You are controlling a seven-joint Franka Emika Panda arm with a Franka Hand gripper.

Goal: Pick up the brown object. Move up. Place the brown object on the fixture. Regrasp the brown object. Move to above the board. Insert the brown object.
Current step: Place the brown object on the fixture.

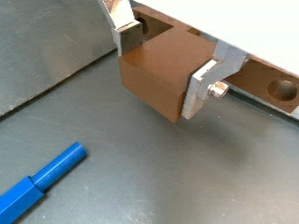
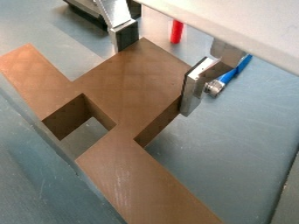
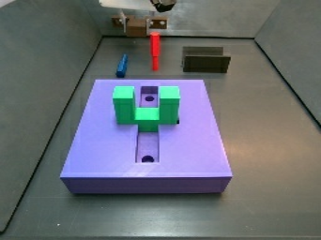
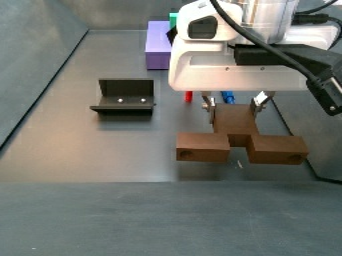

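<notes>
The brown object is held in my gripper, lifted above the floor at the side of the workspace. It is a long brown bar with a thicker middle block and a round hole near each end. My gripper stands over it, shut on the middle block, in both wrist views. The silver fingers press its two sides. The fixture stands apart on the floor. The purple board carries a green U-shaped block. In that side view the gripper shows only at the far edge and the brown object shows there too.
A red peg stands and a blue peg lies on the floor between the board and the gripper. They also show in the wrist views: red peg, blue peg. Grey walls enclose the floor.
</notes>
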